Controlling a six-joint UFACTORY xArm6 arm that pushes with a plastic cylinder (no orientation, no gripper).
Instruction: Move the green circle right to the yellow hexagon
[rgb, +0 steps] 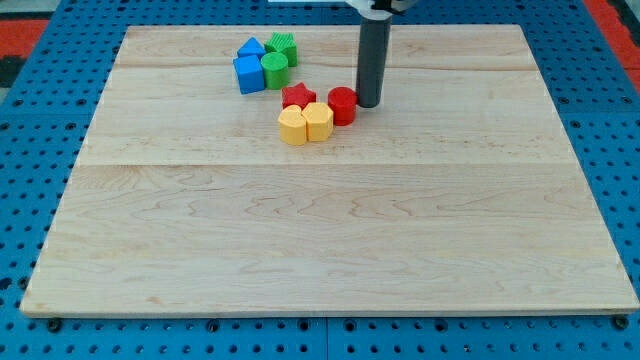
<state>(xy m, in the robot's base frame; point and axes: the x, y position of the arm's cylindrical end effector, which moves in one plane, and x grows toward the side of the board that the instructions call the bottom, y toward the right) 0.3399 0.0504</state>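
Nearest on the wooden surface (330, 250) sit two yellow blocks, a yellow heart (292, 127) touching the yellow hexagon (318, 121). Behind them, two reds: a red star (297, 96) and a red cylinder (342, 104), with my tip (367, 103) just beside it on the view's right; no hand here, only a rod. Farthest, two blues and two greens cluster: blue cube (247, 74), blue triangle (251, 48), green circle (275, 70), green block (283, 46).

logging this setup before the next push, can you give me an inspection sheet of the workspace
surface: pale wooden board, bare across the view's bottom half
job's things: green circle in the top cluster; yellow hexagon below and to its right, apart from it
clutter: green block, two blue blocks, red star, red cylinder, yellow heart
grippers: none; my tip beside the red cylinder, on its right
cables: nothing seen
surroundings: blue pegboard around the board
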